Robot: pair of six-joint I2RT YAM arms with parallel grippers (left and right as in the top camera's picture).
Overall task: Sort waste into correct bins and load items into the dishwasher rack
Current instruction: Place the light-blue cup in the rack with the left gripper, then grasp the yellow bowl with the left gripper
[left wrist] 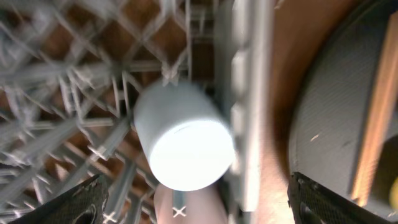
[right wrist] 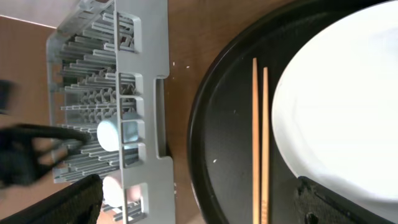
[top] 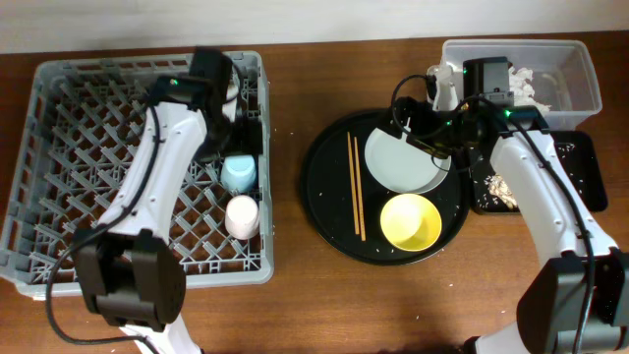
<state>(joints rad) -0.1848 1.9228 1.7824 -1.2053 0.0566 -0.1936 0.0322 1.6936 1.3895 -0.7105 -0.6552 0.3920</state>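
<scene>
The left gripper [left wrist: 198, 198] is hanging with its jaws spread wide and nothing between them, just above the light-blue cup [left wrist: 183, 140]. This cup is lying inside the dishwasher rack [top: 69, 147], left of the round black tray [top: 329, 211], and the pinkish-white cup [top: 242, 215] is sitting beside it. The right gripper [right wrist: 199, 193] is likewise spread and empty, hovering over the tray near the plate [top: 401, 162].

I judge both cups as loaded. The plate, the yellow bowl [top: 411, 221] and the chopsticks [top: 357, 187] are waiting on the tray. Right of the tray, napkins [top: 526, 84] are lying in the clear tub [top: 585, 74] and scraps [top: 501, 187] in the shallow black tray [top: 585, 172], so the waste sorting is looking finished.
</scene>
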